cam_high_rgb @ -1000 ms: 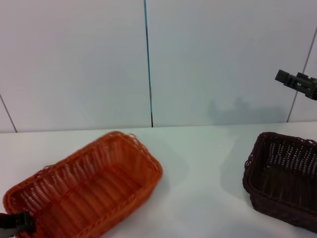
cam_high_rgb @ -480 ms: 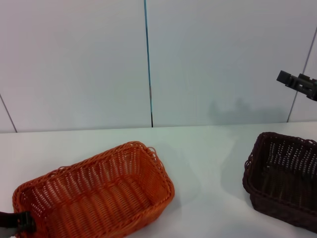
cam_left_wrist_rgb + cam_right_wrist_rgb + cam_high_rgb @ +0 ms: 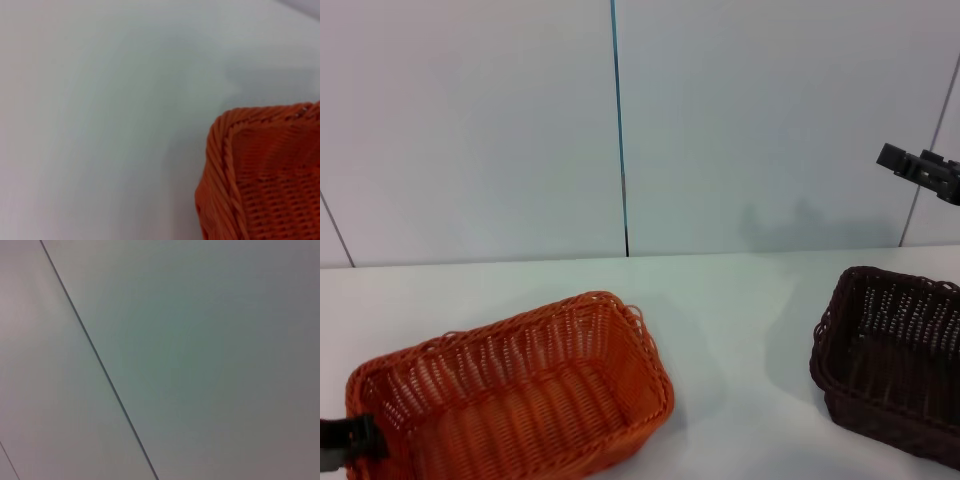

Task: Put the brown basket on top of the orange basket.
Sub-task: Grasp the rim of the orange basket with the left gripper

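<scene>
The bright orange rectangular woven wicker basket sits open side up on the white table at about 7 o'clock, turned at an angle. The left gripper sits low at the basket's near left corner, at 8 o'clock; whether it is clamped on the rim I cannot tell. The left wrist view shows one braided corner of that basket. The dark chocolate-brown rectangular woven wicker basket rests at 4 o'clock, well apart. The right gripper hangs raised above it at 2 o'clock, before the pale panelled wall; its state I cannot tell.
</scene>
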Controlling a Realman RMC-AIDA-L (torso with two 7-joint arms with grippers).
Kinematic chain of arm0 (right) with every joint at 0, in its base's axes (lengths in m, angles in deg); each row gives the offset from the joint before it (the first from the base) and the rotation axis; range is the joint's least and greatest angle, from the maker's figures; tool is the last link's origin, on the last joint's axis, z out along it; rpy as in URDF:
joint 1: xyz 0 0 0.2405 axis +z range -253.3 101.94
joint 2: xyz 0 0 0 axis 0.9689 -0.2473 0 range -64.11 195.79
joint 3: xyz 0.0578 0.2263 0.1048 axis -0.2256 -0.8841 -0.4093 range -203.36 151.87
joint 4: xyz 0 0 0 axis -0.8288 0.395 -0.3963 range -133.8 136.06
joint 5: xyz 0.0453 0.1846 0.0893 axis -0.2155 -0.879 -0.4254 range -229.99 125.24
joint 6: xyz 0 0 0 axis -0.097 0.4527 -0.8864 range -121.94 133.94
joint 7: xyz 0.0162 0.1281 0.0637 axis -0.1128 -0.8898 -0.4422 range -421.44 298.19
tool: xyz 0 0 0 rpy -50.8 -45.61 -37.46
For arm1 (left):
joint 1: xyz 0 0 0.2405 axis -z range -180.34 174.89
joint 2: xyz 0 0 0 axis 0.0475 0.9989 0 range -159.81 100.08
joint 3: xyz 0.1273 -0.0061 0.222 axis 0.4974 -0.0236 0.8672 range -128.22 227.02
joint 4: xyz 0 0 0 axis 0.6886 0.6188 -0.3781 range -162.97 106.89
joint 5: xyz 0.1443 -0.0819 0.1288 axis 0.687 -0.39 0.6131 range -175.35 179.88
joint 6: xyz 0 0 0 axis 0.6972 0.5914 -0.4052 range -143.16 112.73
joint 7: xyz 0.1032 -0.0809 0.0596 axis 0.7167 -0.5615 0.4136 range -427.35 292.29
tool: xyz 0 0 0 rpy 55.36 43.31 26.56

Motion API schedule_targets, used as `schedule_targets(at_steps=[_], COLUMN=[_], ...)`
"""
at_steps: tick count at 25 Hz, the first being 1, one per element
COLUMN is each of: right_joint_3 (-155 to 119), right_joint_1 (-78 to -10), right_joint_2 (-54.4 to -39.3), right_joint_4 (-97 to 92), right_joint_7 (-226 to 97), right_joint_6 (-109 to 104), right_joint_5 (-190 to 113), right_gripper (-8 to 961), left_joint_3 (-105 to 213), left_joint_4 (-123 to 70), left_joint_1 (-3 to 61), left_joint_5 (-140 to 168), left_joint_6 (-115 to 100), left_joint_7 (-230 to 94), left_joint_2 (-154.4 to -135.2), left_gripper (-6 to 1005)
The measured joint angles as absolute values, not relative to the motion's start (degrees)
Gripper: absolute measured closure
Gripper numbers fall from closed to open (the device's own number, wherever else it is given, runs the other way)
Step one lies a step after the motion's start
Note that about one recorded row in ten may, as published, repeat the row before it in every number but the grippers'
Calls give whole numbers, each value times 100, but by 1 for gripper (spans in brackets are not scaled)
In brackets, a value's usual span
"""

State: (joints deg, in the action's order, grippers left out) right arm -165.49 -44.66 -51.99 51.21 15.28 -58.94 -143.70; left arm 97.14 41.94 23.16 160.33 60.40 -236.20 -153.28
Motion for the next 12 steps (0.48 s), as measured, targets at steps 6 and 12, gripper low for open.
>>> schedule_targets(at_steps=[6, 12], right_joint_3=[-16549, -16555], right_joint_1=[-4466, -4473], right_joint_2=[-5207, -5212], right_joint_4=[5113, 5106], right_joint_7=[1528, 1528], right_joint_6=[-5895, -5895], right_joint_5=[-14391, -14407], right_gripper=[52, 52], left_joint_3=[8981, 8751], left_joint_4=[4173, 3984], left_joint_1=[2558, 2655], left_joint_5=[15936, 15471], left_joint_6=[6178, 6416], left_joint_7=[-23653, -23628], left_joint_2=[-15303, -15061], left_gripper=[822, 830])
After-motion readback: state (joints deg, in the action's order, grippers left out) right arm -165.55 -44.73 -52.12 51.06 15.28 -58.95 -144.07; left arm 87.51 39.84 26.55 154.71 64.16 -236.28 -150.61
